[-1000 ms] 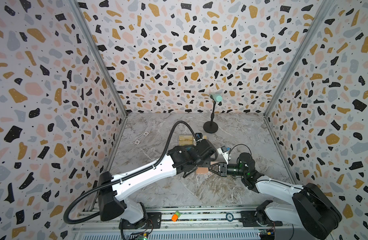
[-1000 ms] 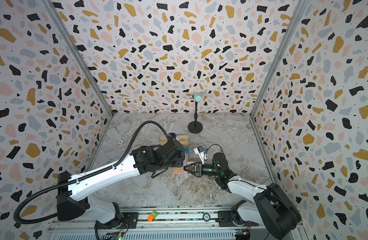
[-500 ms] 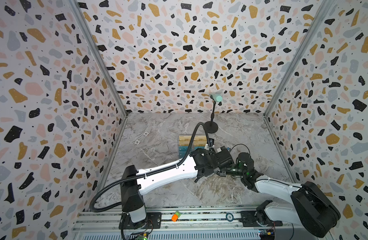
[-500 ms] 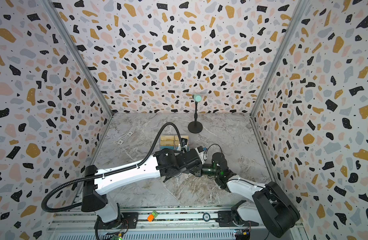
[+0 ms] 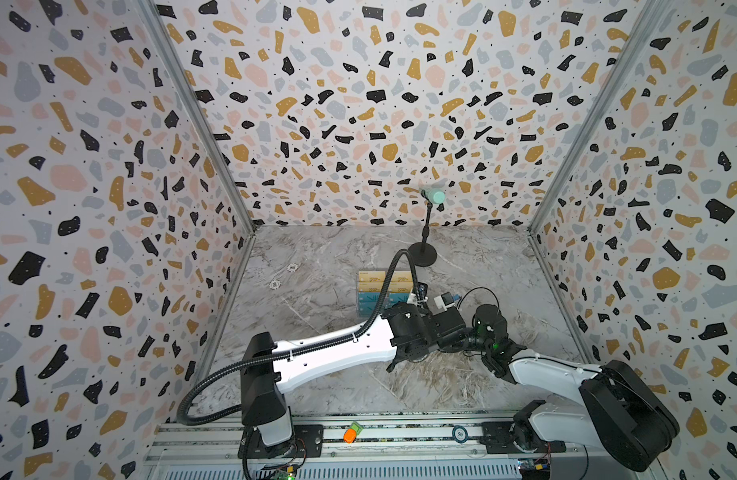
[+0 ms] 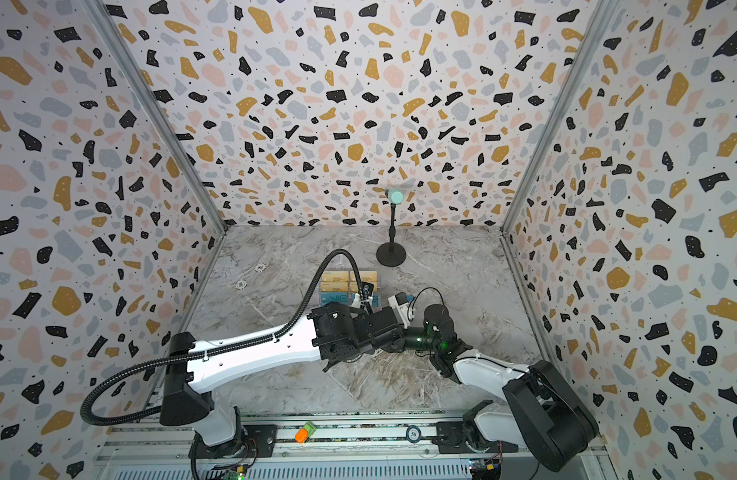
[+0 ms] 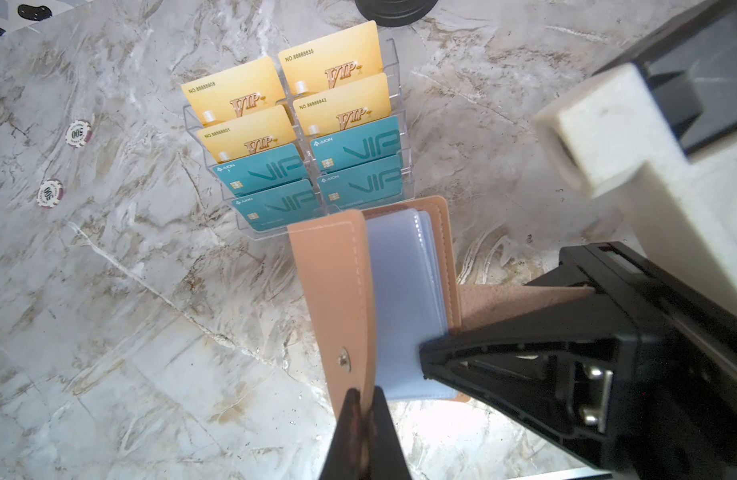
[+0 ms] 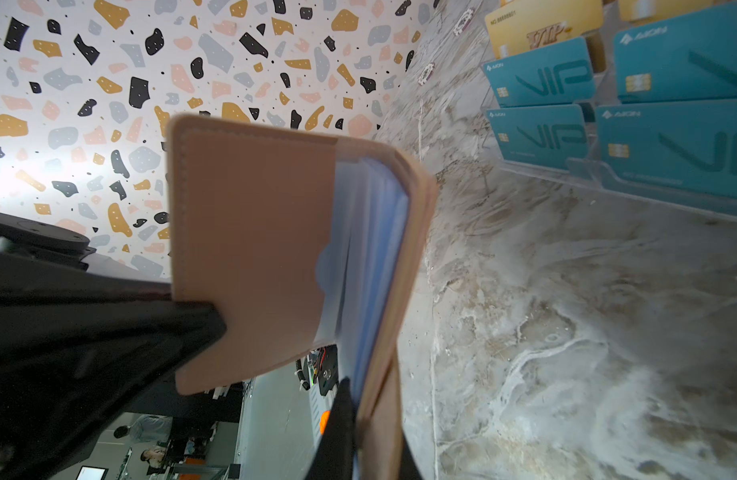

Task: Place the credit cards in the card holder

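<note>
Two robot arms are meeting low in the centre of both top views, over a grey marble table (image 5: pixel 308 316).

The left gripper (image 7: pixel 361 399) is pinching one cover of the salmon-pink card holder (image 7: pixel 333 282). Its fingers are pressed tight together on the cover's edge, just beside the round snap button (image 7: pixel 344 360). The right gripper (image 8: pixel 360 415) is clamping the opposite cover, and its fingers are likewise closed on the leather edge.

Between the two grips the card holder is standing open like a booklet, and its clear inner sleeves (image 7: pixel 400 282) are fanning slightly between the covers. It is being held clear of the table. In both top views the card holder is hiding beneath the arms' black wrists.

The credit cards (image 7: pixel 250 95) are standing in a clear tiered rack (image 7: pixel 267 232) just beyond the card holder. Four gold cards are filling the back tiers and four teal cards with large VIP lettering are filling the front tiers. In both top views the rack is sitting at the centre of the frame, with the left arm's black cable crossing it.

Two poker chips (image 7: pixel 79 133) are lying on the table, apart from the rack. A microphone stand (image 5: pixel 422 253) is standing above the rack in the frame, near the back wall.
</note>
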Robot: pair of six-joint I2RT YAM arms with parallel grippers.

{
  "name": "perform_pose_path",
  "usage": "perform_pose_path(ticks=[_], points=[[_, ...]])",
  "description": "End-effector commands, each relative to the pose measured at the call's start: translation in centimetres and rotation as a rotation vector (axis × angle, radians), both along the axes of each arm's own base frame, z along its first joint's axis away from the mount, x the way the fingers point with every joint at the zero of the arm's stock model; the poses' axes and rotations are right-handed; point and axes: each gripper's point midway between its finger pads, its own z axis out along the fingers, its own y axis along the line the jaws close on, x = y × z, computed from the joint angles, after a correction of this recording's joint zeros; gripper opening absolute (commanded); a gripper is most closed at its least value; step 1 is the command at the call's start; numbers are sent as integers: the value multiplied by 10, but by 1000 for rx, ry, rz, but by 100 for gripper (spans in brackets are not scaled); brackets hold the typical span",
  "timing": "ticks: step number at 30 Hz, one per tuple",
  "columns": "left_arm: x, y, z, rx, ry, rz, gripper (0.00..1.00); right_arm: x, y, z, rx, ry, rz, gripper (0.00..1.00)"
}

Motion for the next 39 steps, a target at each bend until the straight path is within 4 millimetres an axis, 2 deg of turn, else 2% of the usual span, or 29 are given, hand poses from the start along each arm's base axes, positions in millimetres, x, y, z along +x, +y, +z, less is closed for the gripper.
perform_pose_path(ticks=[1,4,11,14,19,24,29,36,39], points=[[1,14,12,-48,-22,16,2,9,0,15,15,-55,-16,0],[2,17,9,-136,10,2,2,9,-1,10,5,-42,-18,0],[-1,10,0,-475,126,-135,2,5,-10,-5,4,13,-32,0],[2,18,-2,-581,121,-142,2,3,-14,-13,-8,36,-41,0],[0,24,-24,-731,152,-161,3,0,-17,-29,-41,77,-49,0],[5,30,-48,-765,149,-172,3,0,-21,-45,-82,97,-64,0],[7,37,-62,-824,136,-157,3,0,-24,-60,-104,123,-86,0],[3,56,-106,-826,184,-111,3,-3,-28,-90,-152,190,-102,0],[3,65,-118,-829,184,-96,3,-4,-28,-100,-165,210,-101,0]])
